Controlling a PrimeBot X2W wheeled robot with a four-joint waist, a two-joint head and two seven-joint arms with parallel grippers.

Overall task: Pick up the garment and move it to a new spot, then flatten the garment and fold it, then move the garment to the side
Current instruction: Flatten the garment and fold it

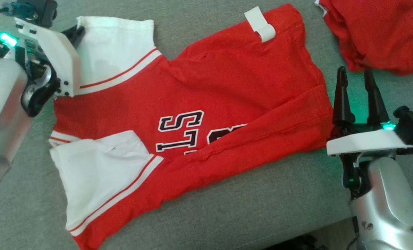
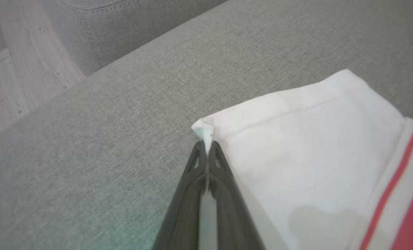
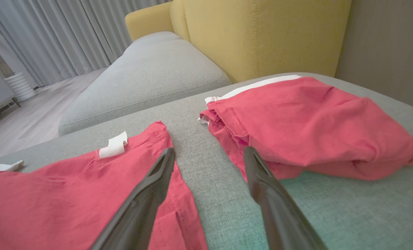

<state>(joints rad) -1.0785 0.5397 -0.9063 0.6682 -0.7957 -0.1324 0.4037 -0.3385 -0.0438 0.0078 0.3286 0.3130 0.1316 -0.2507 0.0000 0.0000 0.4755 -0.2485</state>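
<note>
The garment (image 1: 227, 86) is a red shirt with white sleeves and dark lettering, spread on the grey cushion, its hem toward the right. My left gripper (image 2: 206, 147) is shut on the corner of the far white sleeve (image 2: 296, 146), a pinch of white cloth poking out past the tips. From the head camera that gripper (image 1: 75, 34) sits at the upper left, mostly behind its white mount. My right gripper (image 1: 358, 78) stands open just right of the hem, fingers spread over bare cushion, nothing between them. Its wrist camera has the garment's hem (image 3: 71, 194) at the lower left.
A second red garment (image 1: 376, 31) lies bunched at the upper right, close beyond my right fingertips; its folds (image 3: 307, 125) rise at the right of the wrist view. A white tag (image 1: 260, 22) sticks up from the hem. A yellow sofa back (image 3: 262, 31) and wooden floor (image 2: 15, 76) border the cushion.
</note>
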